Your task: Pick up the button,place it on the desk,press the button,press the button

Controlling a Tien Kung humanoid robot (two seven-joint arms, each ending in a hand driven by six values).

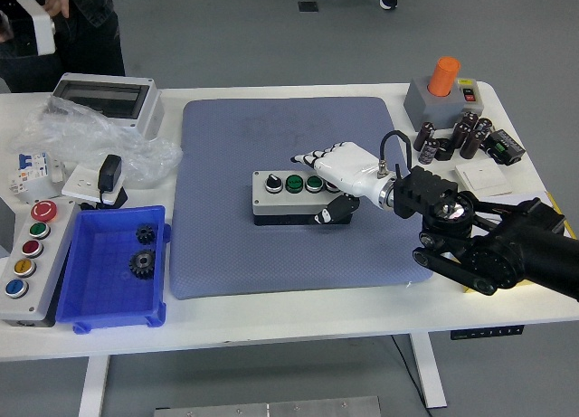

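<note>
The button box [282, 196], grey and black with a black selector and green buttons on top, lies flat on the blue mat [271, 245] near its middle. My right hand [318, 187] is white and sits over the box's right end. Its fingers [312, 156] are stretched out above the box's far edge, and the thumb [329, 212] is at the front side. The fingers look loosened, not clamped. The left arm is out of view.
A blue bin [95, 295] with gears and a multi-button station [25, 254] sit at the left. Switches, a plastic bag and an enclosure [109, 100] are at the back left. An orange-knob box [441, 96] and capacitors [452, 138] are at the right. A person's hand holds a white box [32, 23] at the top left.
</note>
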